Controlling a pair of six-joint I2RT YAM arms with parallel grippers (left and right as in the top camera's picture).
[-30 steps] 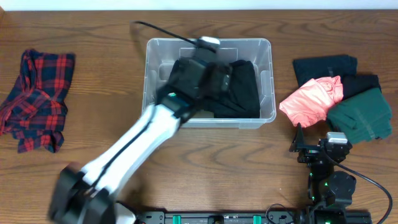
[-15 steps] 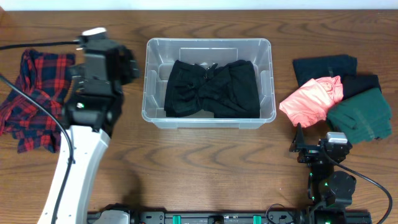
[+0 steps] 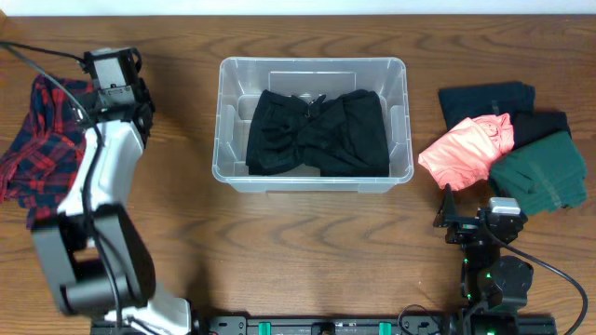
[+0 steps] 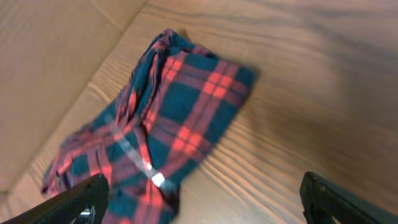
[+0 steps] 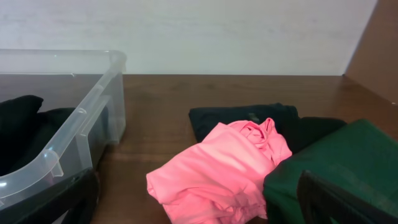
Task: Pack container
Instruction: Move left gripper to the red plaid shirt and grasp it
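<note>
The clear plastic container stands at the table's middle back with a black garment lying in it. Its rim also shows in the right wrist view. My left gripper is open and empty above the right edge of a red plaid shirt at the far left. The left wrist view shows the plaid shirt ahead of the spread fingers. My right gripper is open and empty at the front right, its fingers facing a pink garment.
Right of the container lie a pink garment, a green garment, a dark navy one and a black one. The green garment is close to the right gripper. A cable trails from the left arm.
My left arm has swung from over the container to the far left above the plaid shirt. The black garment stays in the container. The right arm has not moved.
</note>
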